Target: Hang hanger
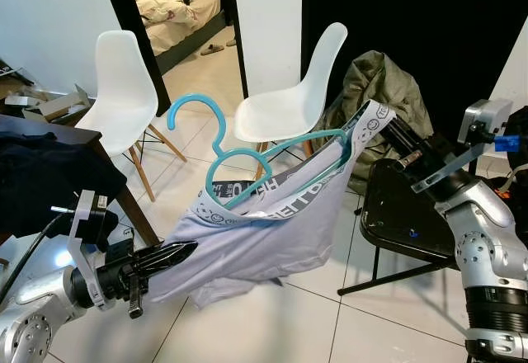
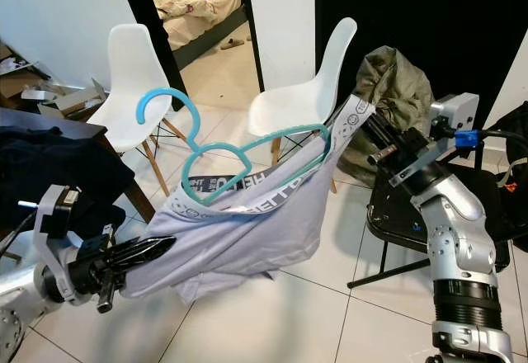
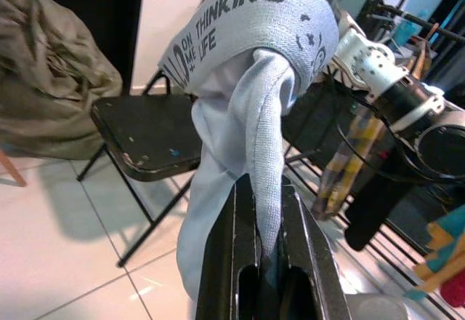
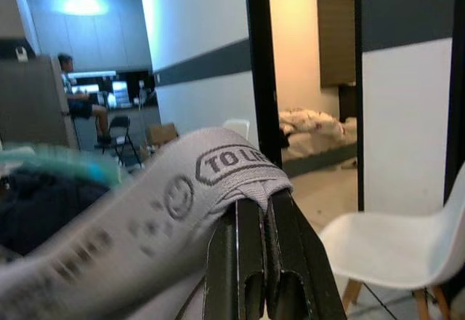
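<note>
Left gripper (image 1: 183,253) at seven o'clock, nearest the head camera, fingers pressed together on a fold of the pale grey underwear (image 1: 264,239). Right gripper (image 1: 381,124) at two o'clock, fingers pinching the printed waistband (image 1: 367,124) at its upper corner. Underwear stretched between both grippers, sagging in the middle above the tiled floor (image 1: 272,322). Teal hanger (image 1: 247,161) at the centre, its lower bars tucked inside the waistband, hook (image 1: 194,111) sticking up toward eleven o'clock, touching nothing. Two white chairs (image 1: 124,82) behind at eleven and twelve o'clock. Black folding chair (image 1: 404,214) under the right arm at three o'clock, olive jacket (image 1: 388,82) heaped behind it. Dark table (image 1: 49,132) with dark clothes at nine o'clock
</note>
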Robot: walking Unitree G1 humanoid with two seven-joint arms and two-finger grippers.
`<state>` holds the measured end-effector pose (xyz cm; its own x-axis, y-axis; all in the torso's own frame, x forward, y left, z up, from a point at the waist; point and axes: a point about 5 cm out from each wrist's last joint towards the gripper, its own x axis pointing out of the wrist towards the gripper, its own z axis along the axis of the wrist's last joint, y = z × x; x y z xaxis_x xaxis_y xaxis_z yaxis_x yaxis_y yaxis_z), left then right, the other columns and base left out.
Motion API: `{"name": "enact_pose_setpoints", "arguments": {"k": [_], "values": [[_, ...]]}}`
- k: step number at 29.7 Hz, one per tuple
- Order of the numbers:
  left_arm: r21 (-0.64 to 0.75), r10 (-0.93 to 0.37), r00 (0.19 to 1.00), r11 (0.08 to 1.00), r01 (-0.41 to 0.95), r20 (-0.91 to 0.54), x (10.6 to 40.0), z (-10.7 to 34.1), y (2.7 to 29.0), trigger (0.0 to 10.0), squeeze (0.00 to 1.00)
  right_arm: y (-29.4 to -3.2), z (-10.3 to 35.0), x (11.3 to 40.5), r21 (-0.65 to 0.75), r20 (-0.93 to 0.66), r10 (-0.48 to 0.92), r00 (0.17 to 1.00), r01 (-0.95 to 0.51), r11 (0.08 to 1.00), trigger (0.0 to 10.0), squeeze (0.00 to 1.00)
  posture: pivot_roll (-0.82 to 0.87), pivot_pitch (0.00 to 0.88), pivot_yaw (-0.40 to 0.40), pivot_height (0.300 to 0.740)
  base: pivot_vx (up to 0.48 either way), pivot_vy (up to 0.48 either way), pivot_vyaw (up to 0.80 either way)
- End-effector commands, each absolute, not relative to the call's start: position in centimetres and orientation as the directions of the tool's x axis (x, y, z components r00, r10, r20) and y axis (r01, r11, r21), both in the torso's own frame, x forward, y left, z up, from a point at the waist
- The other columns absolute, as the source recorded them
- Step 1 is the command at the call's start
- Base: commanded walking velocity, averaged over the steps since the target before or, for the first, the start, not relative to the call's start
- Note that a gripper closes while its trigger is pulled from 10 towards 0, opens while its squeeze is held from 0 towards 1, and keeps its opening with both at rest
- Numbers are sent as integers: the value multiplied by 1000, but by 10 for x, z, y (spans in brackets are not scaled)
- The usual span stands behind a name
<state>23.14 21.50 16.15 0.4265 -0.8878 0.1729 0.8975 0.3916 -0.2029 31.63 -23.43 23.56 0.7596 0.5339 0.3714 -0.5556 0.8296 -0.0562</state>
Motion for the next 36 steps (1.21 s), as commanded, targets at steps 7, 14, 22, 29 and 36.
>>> {"name": "enact_pose_setpoints", "arguments": {"k": [7,14,22,29,36], "values": [[-159,-870,442,415,896,221,233,179,219,10000,0,-245,215,314,-47,278,520,808,-529,847,0,0,23,66,77,740,0,0,0],[-159,-866,443,415,896,234,234,179,218,10000,0,-249,213,310,-45,269,518,812,-527,849,0,0,17,68,78,740,0,0,0],[-171,-876,434,405,898,208,231,174,217,10000,0,-259,234,305,-24,364,505,782,-535,845,0,0,16,71,78,740,0,0,0],[-176,-880,431,400,899,199,230,172,216,10000,0,-265,242,301,-29,394,503,769,-536,844,0,0,11,73,79,740,0,0,0],[-186,-889,416,384,905,190,229,170,213,10000,0,-267,249,301,-42,412,502,760,-535,844,0,0,10,73,79,740,0,0,0]]}}
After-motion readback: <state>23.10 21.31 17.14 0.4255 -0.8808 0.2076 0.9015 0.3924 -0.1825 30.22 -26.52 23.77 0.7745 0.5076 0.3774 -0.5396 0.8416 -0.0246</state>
